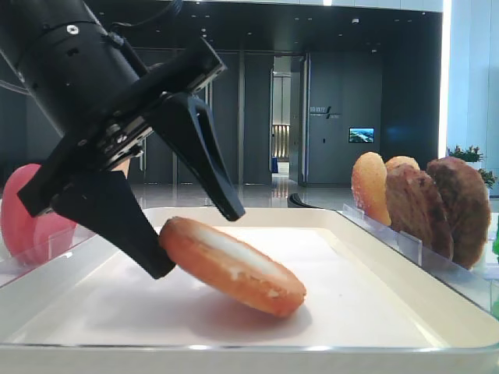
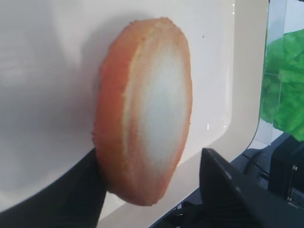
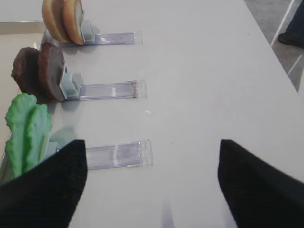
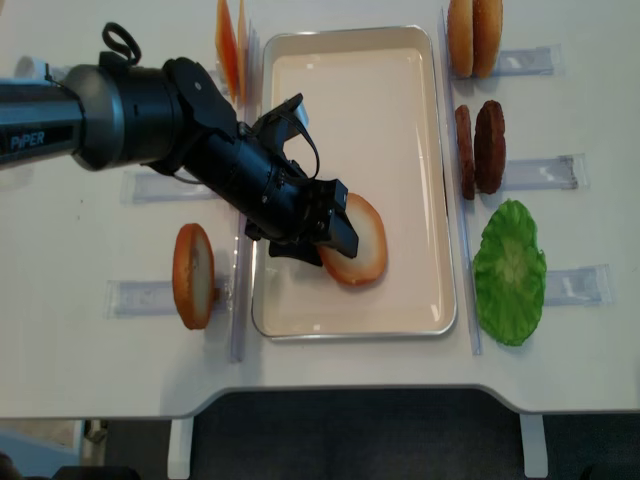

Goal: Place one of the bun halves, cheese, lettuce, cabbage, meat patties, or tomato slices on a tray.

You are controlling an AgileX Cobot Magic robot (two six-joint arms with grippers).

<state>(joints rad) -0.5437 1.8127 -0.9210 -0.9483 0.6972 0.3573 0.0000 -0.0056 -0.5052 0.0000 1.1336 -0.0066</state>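
Note:
A bun half (image 1: 234, 265) lies tilted on the floor of the white tray (image 1: 374, 241), pale face up. Its left edge leans on the lower finger of my left gripper (image 1: 199, 240). That gripper is open; the upper finger stands clear above the bun. From above, the bun half (image 4: 360, 245) sits in the near part of the tray (image 4: 350, 100), with the left gripper (image 4: 330, 235) at its left edge. In the left wrist view the bun half (image 2: 147, 109) rests between the spread fingers. My right gripper (image 3: 152, 147) is open over bare table, holding nothing.
Clear racks flank the tray. On the right stand two bun halves (image 4: 475, 38), two meat patties (image 4: 480, 145) and lettuce (image 4: 510, 270). On the left stand cheese slices (image 4: 230, 50) and a tomato slice (image 4: 193, 275).

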